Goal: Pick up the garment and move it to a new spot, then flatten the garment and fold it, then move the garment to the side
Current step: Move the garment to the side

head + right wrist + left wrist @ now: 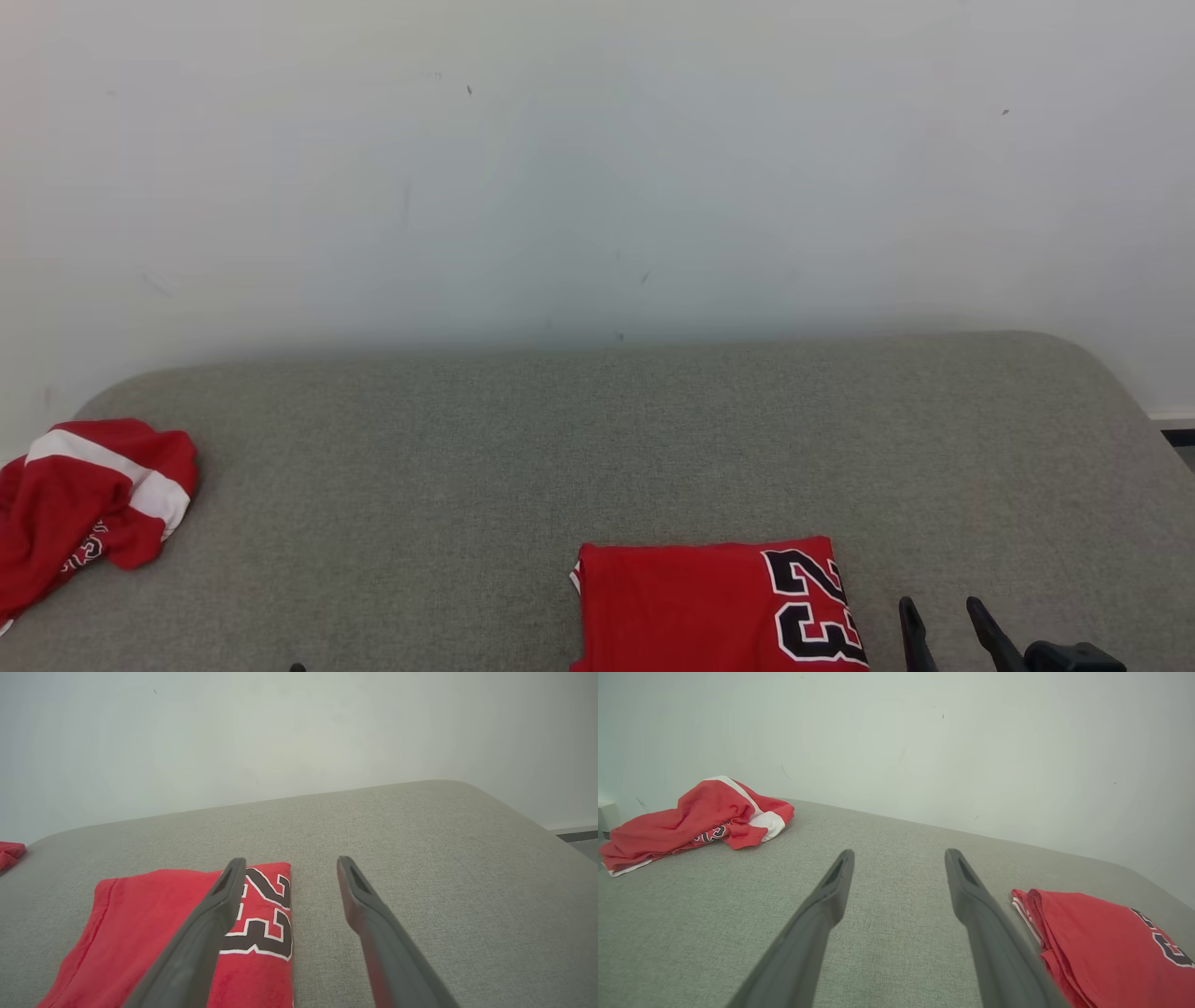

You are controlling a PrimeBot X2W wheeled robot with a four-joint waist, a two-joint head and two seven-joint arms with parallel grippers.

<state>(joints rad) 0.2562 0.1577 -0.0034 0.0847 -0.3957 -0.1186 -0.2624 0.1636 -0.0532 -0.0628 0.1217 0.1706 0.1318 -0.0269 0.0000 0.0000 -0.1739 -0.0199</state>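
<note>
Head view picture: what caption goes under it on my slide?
A folded red jersey lies on the grey surface beside the open right tool, a crumpled red garment far left.

Red garment, folded flat, number-side up

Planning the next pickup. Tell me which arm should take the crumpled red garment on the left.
Left, probably. The crumpled garment lies far left, ahead of the open left gripper; the right gripper sits right of the folded jersey, which is in between.

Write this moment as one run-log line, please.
folded jersey: lying flat, centre-front | crumpled garment: far left | left gripper: open, empty | right gripper: open, empty
</note>
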